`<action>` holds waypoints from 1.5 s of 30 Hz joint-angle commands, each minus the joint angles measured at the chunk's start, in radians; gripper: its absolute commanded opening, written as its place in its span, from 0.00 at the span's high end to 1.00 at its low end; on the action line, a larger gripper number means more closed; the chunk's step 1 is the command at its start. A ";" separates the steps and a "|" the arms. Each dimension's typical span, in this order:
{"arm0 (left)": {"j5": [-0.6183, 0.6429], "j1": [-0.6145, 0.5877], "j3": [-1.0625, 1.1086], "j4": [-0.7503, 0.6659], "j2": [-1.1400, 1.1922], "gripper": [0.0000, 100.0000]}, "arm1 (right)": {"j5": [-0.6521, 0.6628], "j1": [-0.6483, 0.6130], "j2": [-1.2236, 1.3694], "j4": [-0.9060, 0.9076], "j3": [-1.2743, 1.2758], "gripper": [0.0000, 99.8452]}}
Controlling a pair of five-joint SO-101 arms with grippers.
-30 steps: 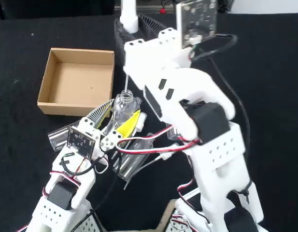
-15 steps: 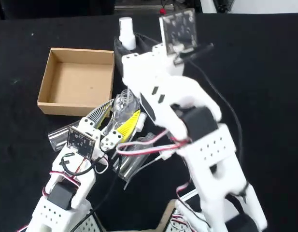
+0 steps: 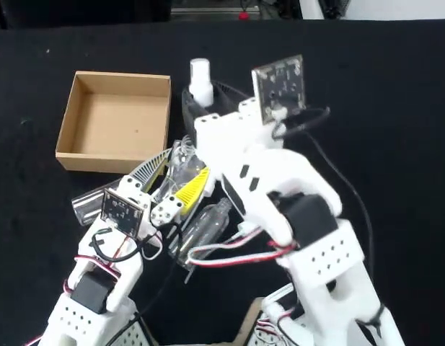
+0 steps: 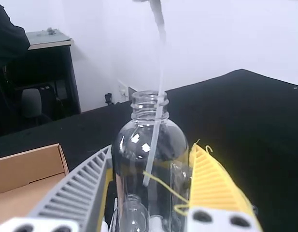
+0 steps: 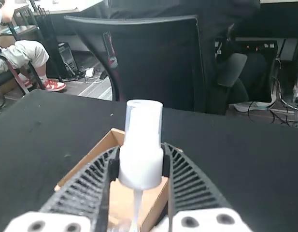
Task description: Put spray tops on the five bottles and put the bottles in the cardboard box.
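Black tabletop [image 3: 402,108] bears cardboard box [image 3: 99,161]; office chair [image 5: 153,58] behind.

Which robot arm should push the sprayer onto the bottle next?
Right. The right end effector grips the spray top, whose tube hangs inside the bottle. The left end effector holds that bottle upright, so it probably should not move.

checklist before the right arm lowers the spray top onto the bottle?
1. bottle upright, clamped in left gripper: ok
2. spray top clamped in right gripper: ok
3. dip tube inside the neck: ok
4. spray top seated on neck: not ok, it hangs above
5. spray top centred over neck: cannot tell, the tube slants
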 commanded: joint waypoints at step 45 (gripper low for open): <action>0.000 -0.352 -0.136 0.005 -0.014 0.84 | 0.152 0.130 -0.303 0.141 0.082 0.79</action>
